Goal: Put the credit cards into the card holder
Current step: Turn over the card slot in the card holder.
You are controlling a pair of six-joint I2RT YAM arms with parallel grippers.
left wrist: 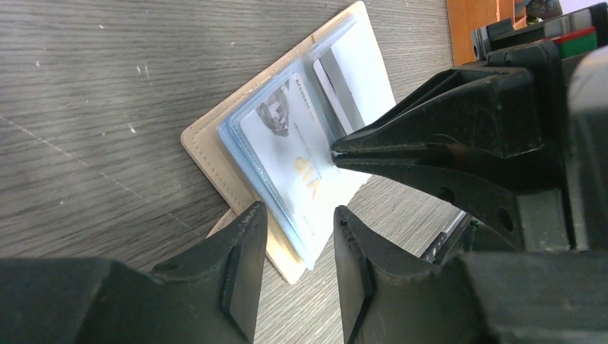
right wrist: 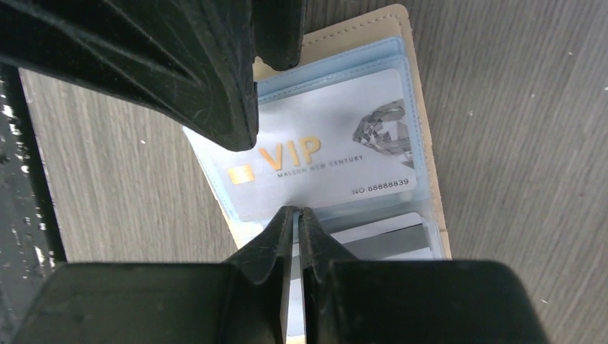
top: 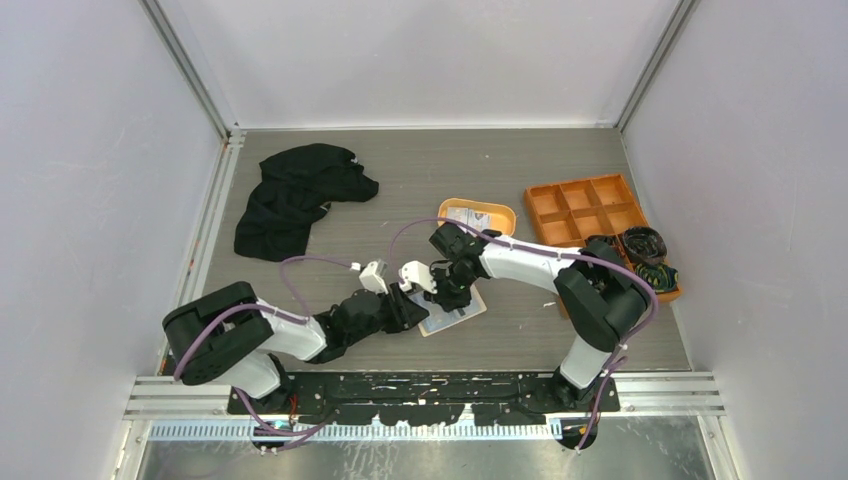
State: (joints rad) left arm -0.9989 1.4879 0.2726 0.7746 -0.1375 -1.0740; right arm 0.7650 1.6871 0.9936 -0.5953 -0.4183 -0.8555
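Note:
The card holder lies open on the table, beige rim outside, pale blue pockets inside. One of the credit cards, a silver VIP card, sits in the upper clear pocket. A second card with a dark stripe shows in the pocket beside it. My right gripper is shut, its tips touching the VIP card's long edge. My left gripper hovers open over the holder's near corner, nothing between its fingers. Another pale card lies in the orange oval tray.
The orange oval tray sits just behind the holder. An orange compartmented box stands at the back right, with dark coiled items in it. A black cloth lies at the back left.

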